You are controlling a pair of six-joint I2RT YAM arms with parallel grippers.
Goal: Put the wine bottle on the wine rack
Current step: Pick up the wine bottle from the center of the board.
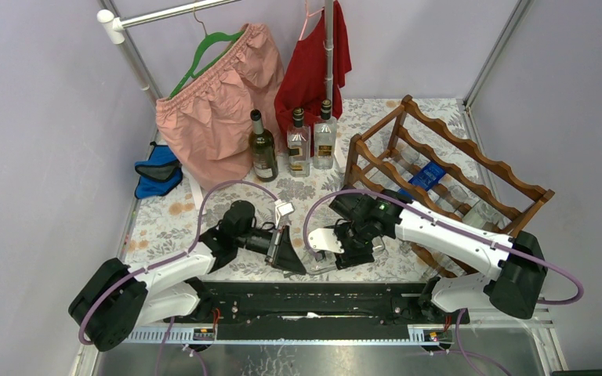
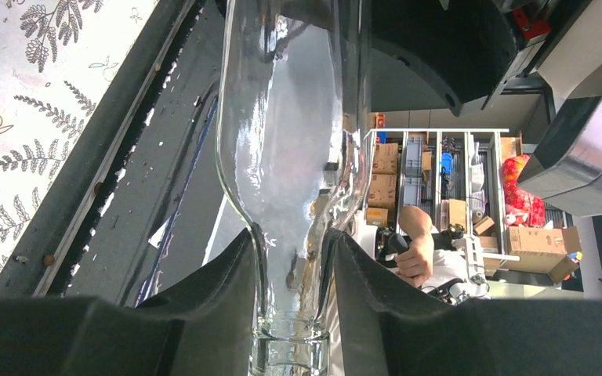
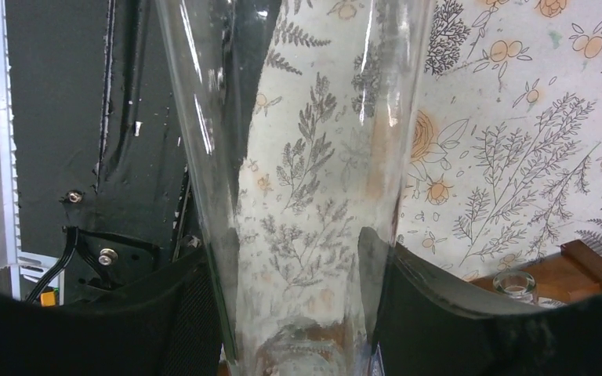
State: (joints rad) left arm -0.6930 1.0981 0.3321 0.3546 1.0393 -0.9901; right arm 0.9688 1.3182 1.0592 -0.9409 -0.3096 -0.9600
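Floral tablecloth (image 3: 517, 117) beneath clear wine bottle (image 2: 282, 157)
Left gripper (image 2: 291, 243) clamps neck, right gripper (image 3: 286, 251) clamps body; likely slippery, fragile

The left gripper (image 2: 294, 266) clamps its black fingers (image 2: 212, 298) on the neck of a clear wine bottle (image 2: 282, 133); the bottle's body reaches the top edge; a floral tablecloth (image 2: 16, 117) fills the upper left; shelves (image 2: 431, 180) of cardboard boxes stand beyond.

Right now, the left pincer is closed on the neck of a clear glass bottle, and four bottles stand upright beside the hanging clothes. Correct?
Not four: the top external view shows three, one dark green bottle and two clear labelled bottles. The left pincer does hold the clear glass bottle by the neck.
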